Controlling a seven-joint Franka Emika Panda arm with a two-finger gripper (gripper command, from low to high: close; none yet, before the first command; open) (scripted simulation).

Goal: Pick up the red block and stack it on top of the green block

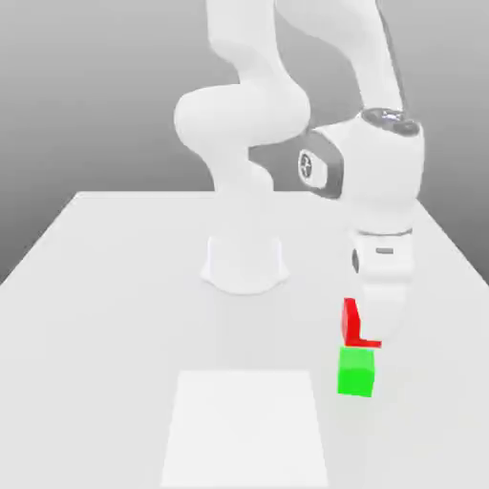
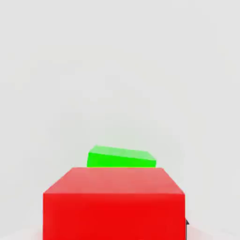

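The hand view's edge cuts off the red block (image 2: 114, 215).

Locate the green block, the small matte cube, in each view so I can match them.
Exterior view: small matte green cube, lower right, just below the red cube in the picture.
Hand view: green cube, beyond the red one.
Shared landmark: small matte red cube, large in the hand view.

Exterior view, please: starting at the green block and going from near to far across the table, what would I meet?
Green block, red block, the robot arm's base.
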